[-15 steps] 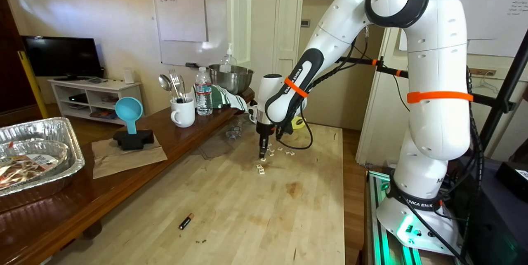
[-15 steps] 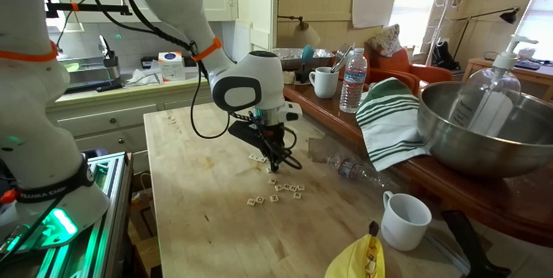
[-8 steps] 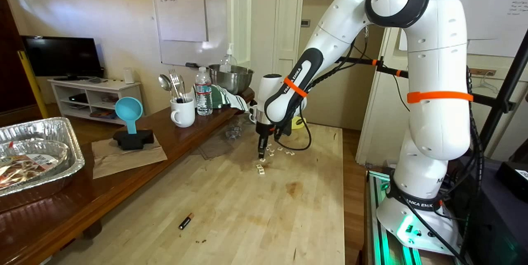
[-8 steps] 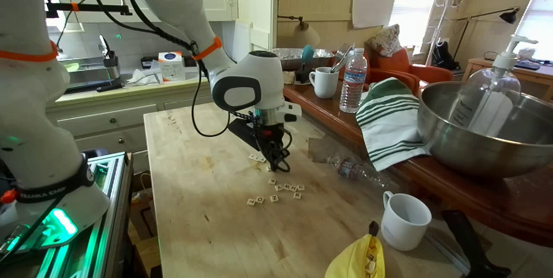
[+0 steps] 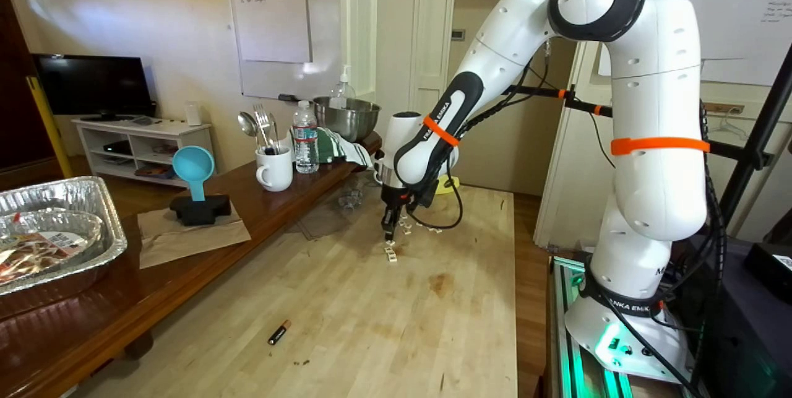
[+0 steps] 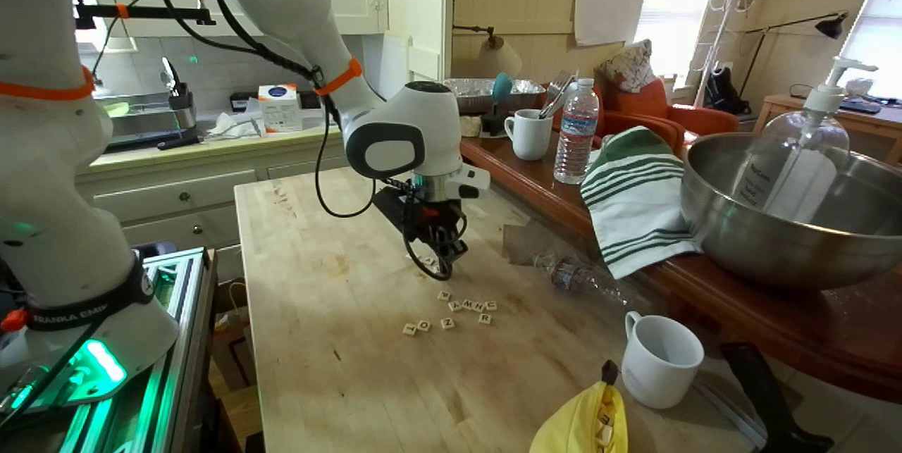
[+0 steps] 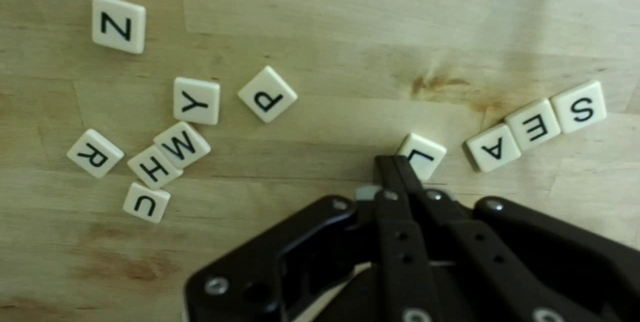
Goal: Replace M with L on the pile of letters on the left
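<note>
My gripper [image 7: 397, 159] is shut, its fingertips together with nothing between them, low over the wooden table. The tips overlap the edge of the white L tile [image 7: 429, 154], which lies flat, face up. The row of tiles A [image 7: 494, 147], E [image 7: 533, 122] and S [image 7: 580, 106] touch each other, with a small gap between A and L. A tile reading M or W [image 7: 182, 144] lies against the H tile [image 7: 154, 167]. In an exterior view the gripper [image 5: 388, 237] is at the L tile [image 5: 390, 242], near the row [image 5: 390, 254]; in another the cable hides its tips.
Loose tiles Y [image 7: 196, 100], P [image 7: 267, 94], Z [image 7: 118, 24], R [image 7: 95, 153] and U [image 7: 146, 203] lie around. A yellow pouch [image 6: 585, 418], a white mug [image 6: 662, 361] and a clear bottle [image 6: 574, 275] stand or lie on the table. A battery [image 5: 279, 332] lies apart.
My gripper has moved slightly toward the A-E-S row and its tilt has changed. The L tile has slid along with it toward the row. The other tiles have not moved.
</note>
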You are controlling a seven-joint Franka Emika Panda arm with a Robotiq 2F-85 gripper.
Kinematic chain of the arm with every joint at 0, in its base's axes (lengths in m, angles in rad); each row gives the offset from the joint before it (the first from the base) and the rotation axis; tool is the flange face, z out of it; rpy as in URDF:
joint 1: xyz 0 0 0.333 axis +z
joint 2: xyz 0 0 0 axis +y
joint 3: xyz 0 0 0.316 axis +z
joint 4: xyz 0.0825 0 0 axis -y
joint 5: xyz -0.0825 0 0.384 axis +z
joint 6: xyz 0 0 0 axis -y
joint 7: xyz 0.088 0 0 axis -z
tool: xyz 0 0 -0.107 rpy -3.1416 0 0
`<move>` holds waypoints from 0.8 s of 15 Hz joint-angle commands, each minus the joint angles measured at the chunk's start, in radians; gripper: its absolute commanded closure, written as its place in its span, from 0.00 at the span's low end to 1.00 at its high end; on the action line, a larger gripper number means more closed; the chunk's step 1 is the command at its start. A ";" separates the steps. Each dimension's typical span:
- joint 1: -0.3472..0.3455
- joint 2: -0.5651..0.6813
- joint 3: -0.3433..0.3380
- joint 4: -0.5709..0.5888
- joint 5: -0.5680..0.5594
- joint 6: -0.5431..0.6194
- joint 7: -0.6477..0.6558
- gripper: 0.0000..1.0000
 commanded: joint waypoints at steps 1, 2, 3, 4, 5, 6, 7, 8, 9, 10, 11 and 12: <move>0.024 0.036 -0.005 0.019 0.017 -0.016 0.077 1.00; 0.027 0.036 -0.005 0.019 0.019 -0.017 0.093 1.00; 0.030 0.036 -0.005 0.019 0.022 -0.017 0.110 1.00; 0.032 0.036 -0.006 0.020 0.024 -0.018 0.127 1.00; 0.036 0.036 -0.009 0.020 0.024 -0.016 0.143 1.00; 0.038 0.037 -0.009 0.021 0.027 -0.017 0.156 1.00; 0.041 0.037 -0.012 0.020 0.026 -0.015 0.173 1.00; 0.042 0.037 -0.012 0.021 0.030 -0.019 0.185 1.00; 0.044 0.037 -0.013 0.020 0.031 -0.021 0.199 1.00; 0.045 0.037 -0.014 0.020 0.034 -0.021 0.210 1.00; 0.046 0.037 -0.014 0.020 0.038 -0.022 0.223 1.00; 0.047 0.036 -0.014 0.020 0.043 -0.025 0.234 1.00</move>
